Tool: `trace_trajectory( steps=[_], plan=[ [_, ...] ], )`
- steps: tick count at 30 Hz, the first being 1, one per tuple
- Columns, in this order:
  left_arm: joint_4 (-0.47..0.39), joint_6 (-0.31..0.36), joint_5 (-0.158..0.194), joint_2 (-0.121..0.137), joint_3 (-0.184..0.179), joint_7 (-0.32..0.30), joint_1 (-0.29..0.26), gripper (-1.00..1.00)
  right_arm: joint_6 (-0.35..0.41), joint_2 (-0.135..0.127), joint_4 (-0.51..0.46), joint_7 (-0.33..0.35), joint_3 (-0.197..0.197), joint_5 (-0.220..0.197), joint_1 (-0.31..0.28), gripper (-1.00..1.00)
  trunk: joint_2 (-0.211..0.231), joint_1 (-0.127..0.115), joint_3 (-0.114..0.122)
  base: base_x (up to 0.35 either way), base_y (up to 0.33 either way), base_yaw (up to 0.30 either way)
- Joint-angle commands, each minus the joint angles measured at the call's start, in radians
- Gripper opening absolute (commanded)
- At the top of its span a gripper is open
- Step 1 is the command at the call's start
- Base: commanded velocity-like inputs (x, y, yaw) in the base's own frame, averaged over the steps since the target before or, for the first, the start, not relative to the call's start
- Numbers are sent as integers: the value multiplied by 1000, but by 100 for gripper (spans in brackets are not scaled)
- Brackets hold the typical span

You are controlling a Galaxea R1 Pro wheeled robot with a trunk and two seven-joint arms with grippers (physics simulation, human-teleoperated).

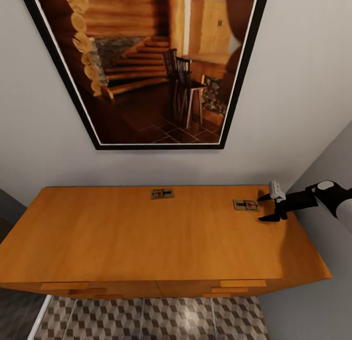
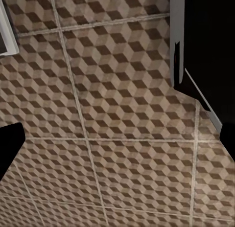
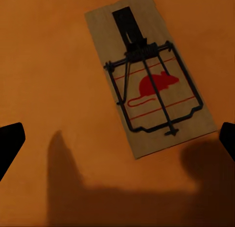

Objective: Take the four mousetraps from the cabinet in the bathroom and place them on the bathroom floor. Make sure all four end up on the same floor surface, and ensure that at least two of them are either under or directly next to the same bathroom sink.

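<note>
Wall: pale grey, behind the cabinet, carrying a large black-framed picture (image 1: 146, 61) of a log-cabin interior with stairs and chairs.
Cabinet (image 1: 122, 237): wide, low, orange-brown, flat top, drawer fronts with slim bar handles along the near edge.
Bathroom floor (image 1: 161, 320): cube-patterned tiles with pale grout lines, seen below the cabinet front and again under the left arm in its wrist view.
Right arm: black and white, reaching in from the right over the cabinet's right end.
Right pincer (image 1: 270, 207): wide open, holding nothing, hovering just beside the nearer mousetrap; its shadow falls on the wood close to the trap.
Left pincer (image 2: 117, 148): open and empty, dark fingertips at the edges of the wrist view, pointed down at the tiles.
Nearer mousetrap (image 1: 246, 205): lying flat on the cabinet top near the right end, red mouse print and black wire facing up.
Farther mousetrap (image 1: 162, 194): lying flat near the back edge, about mid-width, well apart from the first.
</note>
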Motion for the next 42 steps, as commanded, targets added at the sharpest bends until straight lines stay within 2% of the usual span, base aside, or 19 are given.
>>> trace_trajectory(
  steps=[1, 16, 42],
  plan=[
    [4, -7, 7, 0, -9, 1, -2, 100, -7, 0, -1, 2, -8, 12, -1, 100, -2, 0, -3, 0, 0, 0],
    [4, -7, 8, -1, -9, 1, -2, 100, -10, 2, -1, 5, -8, 18, -1, 100, -2, 0, -14, 0, 0, 0],
    [3, -7, 7, -2, -9, 1, -2, 100, -10, -5, -1, 7, -10, 22, 0, 100, -2, 0, -14, 0, 0, 0]
  ],
)
